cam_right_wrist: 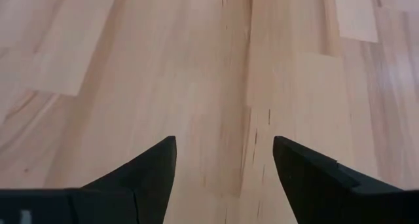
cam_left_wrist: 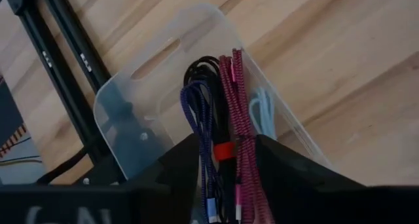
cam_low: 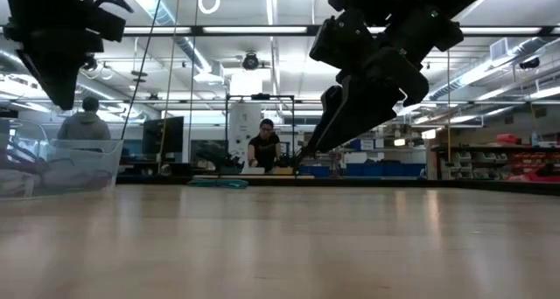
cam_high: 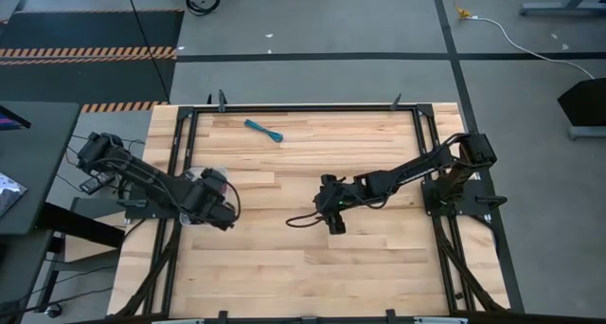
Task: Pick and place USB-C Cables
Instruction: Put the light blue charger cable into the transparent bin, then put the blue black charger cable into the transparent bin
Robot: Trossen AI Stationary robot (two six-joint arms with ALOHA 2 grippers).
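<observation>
**Right hand open over bare wood, left hand above the tub**

The right hand [cam_right_wrist: 224, 160] is hanging near the middle of the surface [cam_high: 379, 267] with its fingers spread wide, gripping nothing. The left hand [cam_high: 216, 208] is sitting over the clear tub [cam_left_wrist: 150, 73] at the surface's left edge; its fingers are partly parted. Purple [cam_left_wrist: 196, 112], black-and-red [cam_left_wrist: 211, 86], maroon [cam_left_wrist: 237, 106] and pale blue-grey cables [cam_left_wrist: 264, 112] are lying inside the tub. The teal cable [cam_high: 264, 130] is lying alone toward the far edge, well apart from both hands.
</observation>
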